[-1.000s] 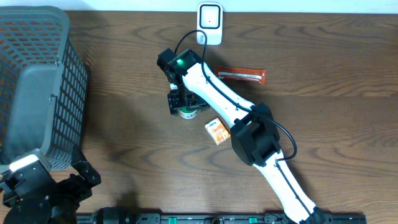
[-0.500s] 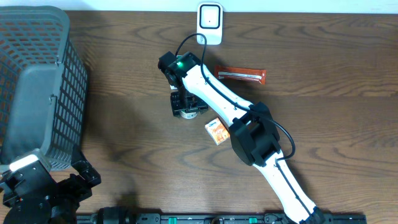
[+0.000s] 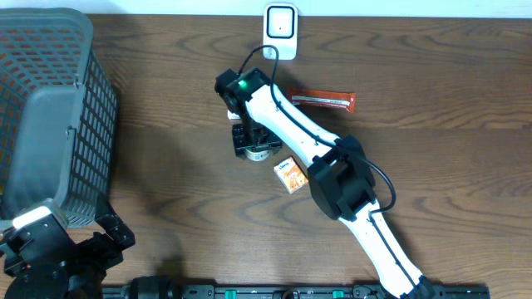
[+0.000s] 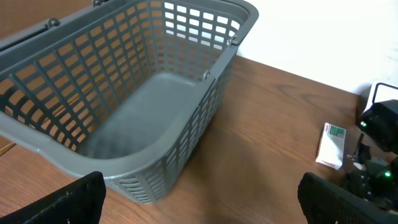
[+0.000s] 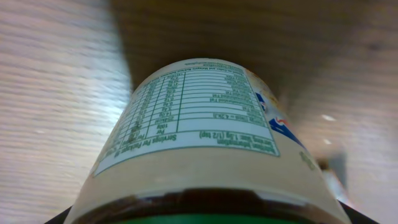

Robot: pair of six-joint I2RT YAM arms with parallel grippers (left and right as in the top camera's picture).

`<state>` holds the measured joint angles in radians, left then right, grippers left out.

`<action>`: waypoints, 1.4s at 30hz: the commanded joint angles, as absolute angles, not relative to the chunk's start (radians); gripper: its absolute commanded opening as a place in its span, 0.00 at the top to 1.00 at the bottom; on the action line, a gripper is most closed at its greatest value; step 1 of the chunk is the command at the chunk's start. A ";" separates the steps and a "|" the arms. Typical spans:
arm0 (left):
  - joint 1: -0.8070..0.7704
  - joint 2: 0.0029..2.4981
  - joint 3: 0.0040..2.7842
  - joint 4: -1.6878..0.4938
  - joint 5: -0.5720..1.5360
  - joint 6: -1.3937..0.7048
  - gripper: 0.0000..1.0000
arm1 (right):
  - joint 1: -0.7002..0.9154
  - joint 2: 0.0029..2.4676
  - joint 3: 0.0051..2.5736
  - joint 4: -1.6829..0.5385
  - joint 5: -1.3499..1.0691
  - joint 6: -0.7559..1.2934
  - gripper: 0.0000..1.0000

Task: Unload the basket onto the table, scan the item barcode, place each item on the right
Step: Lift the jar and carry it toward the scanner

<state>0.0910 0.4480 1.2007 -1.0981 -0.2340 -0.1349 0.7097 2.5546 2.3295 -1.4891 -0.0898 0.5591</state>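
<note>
A cream-coloured bottle (image 3: 258, 153) with a green lid stands on the table just left of centre. Its nutrition label (image 5: 196, 115) fills the right wrist view. My right gripper (image 3: 253, 139) is directly over the bottle, its jaws shut on it near the lid. The white barcode scanner (image 3: 281, 26) sits at the table's back edge, a short way beyond the bottle, and also shows in the left wrist view as the scanner (image 4: 331, 145). My left gripper (image 4: 208, 202) hangs open near the front left corner, with nothing between its fingers.
A large grey basket (image 3: 58, 100) takes up the left side, close to the left arm. A red snack bar (image 3: 324, 100) lies right of the right gripper. A small orange box (image 3: 290, 175) lies just in front of the bottle, beside the right arm's elbow.
The right gripper's jaws have closed in on the bottle. Gripper and bottle have shifted slightly right. The left arm has not moved.
</note>
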 commanded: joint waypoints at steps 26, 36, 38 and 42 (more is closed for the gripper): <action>0.094 0.450 1.195 -1.099 -0.228 -0.143 0.00 | 0.423 2.457 2.674 -1.698 -0.930 0.402 0.57; 0.094 0.450 1.195 -1.099 -0.228 -0.143 0.00 | 0.365 2.457 2.674 -1.698 -1.185 0.358 0.56; 0.094 0.450 1.195 -1.099 -0.228 -0.143 0.00 | 0.362 2.457 2.674 -1.698 -1.212 0.356 0.56; 0.094 0.450 1.195 -1.099 -0.228 -0.143 0.00 | 0.360 2.457 2.674 -1.698 -1.251 0.335 0.56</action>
<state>0.0910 0.4480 1.2007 -1.0977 -0.2337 -0.1349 0.3710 2.4992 2.6499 -1.6970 -1.1358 0.3714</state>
